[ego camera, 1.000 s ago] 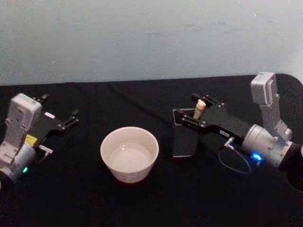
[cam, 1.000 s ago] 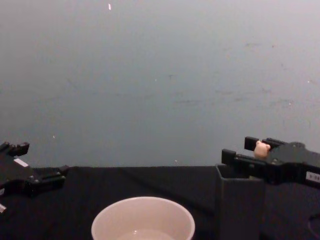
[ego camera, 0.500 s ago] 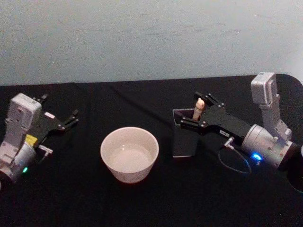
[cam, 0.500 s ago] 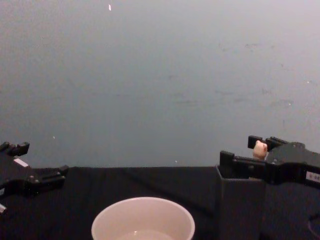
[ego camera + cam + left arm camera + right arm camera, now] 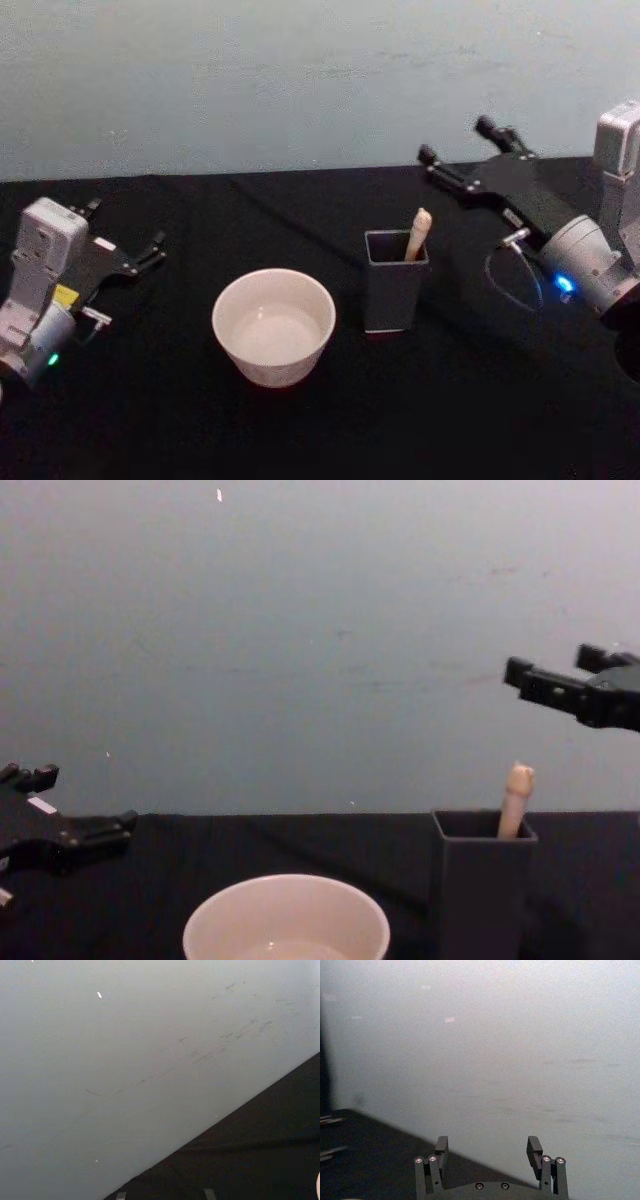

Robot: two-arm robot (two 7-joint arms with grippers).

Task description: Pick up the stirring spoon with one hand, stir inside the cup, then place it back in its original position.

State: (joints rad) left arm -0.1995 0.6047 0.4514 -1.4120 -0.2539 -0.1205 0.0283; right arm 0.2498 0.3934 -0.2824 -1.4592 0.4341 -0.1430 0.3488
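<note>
Spoon (image 5: pixel 418 234): stood in the holder (image 5: pixel 394 290), beige handle and knob leaning against the right side of the opening; knob end rose above the rim; bowl hidden inside. Not gripped by either hand.
Holder: upright on the black surface (image 5: pixel 320 420), right of centre, just beside the cup (image 5: pixel 273 325) but apart from it.
Cup: sat near the surface's middle, left of the holder, mouth up, pale inside; contents impossible to tell.
Right hand (image 5: pixel 458 152): hung in the air above and to the right of the holder, toward the far right part of the surface, well clear of the spoon; released, fingers spread with nothing between them; same spread seen in the right wrist view (image 5: pixel 489 1152), pointed at the pale wall (image 5: pixel 300 80).
Left hand (image 5: pixel 125 242): sat low near the left edge of the surface, well apart from the cup; released, fingers parted, holding nothing; seen from the side in the chest view (image 5: pixel 70 810).
Wall: plain, pale, behind the far edge of the surface.
</note>
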